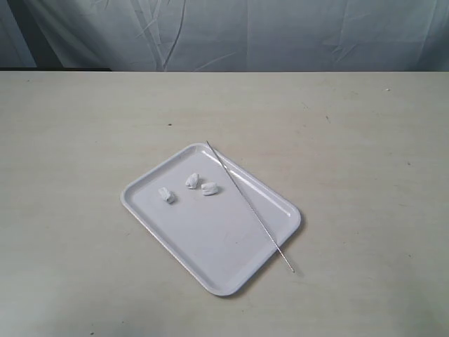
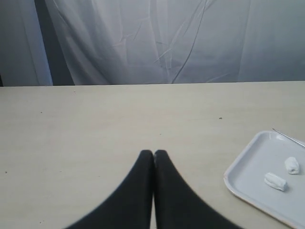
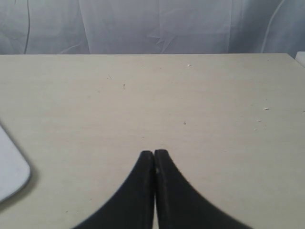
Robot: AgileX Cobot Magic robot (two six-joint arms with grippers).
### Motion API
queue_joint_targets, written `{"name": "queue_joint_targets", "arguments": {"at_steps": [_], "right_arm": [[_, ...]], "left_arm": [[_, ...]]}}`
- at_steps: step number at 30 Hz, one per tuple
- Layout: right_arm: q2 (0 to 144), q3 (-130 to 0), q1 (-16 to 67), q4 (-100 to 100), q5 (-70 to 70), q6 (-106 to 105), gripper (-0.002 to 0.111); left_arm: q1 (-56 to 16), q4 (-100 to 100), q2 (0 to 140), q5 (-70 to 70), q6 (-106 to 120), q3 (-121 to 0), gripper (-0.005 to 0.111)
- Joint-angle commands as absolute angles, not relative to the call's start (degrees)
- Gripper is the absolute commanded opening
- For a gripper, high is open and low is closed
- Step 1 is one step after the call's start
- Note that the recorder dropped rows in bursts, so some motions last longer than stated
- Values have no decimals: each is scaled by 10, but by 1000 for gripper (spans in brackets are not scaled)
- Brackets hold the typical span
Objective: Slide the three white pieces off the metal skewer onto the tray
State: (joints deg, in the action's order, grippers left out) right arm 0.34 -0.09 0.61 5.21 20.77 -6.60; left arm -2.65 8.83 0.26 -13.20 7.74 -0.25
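The task looks done, judging by how things lie. The three pieces (image 1: 193, 181) sit loose on the tray (image 1: 210, 239), in its far-left part. Two are close together and the third lies a little apart, nearer the left rim. None of them touches the skewer (image 1: 249, 206). It lies bare along the tray's right side, resting across the rim, with one end at the far edge and the other poking out over the worktop (image 1: 365, 140). No piece is threaded on it anywhere along its visible length.

Neither arm shows in the exterior view. The left gripper (image 2: 153, 153) has its fingers pressed together with nothing between them. It hangs over bare worktop, with the tray's corner and two of the pieces off to one side in its wrist view. The right gripper (image 3: 154, 153) is likewise closed and empty, with only a corner of the tray in sight.

Nothing appears left to do, unless the skewer is meant to go elsewhere, which the task does not ask.
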Motion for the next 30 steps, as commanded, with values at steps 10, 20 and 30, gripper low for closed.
{"name": "queue_joint_targets", "arguments": {"at_steps": [10, 20, 30], "right_arm": [[0, 0, 4, 57, 207, -68, -1], [0, 0, 4, 81, 207, -68, -1], [0, 0, 4, 81, 207, -68, -1]], "left_arm": [[-28, 8, 0, -134, -11, 0, 0], [-28, -10, 0, -134, -4, 0, 0], [12, 7, 0, -135, 0, 0, 0]]}}
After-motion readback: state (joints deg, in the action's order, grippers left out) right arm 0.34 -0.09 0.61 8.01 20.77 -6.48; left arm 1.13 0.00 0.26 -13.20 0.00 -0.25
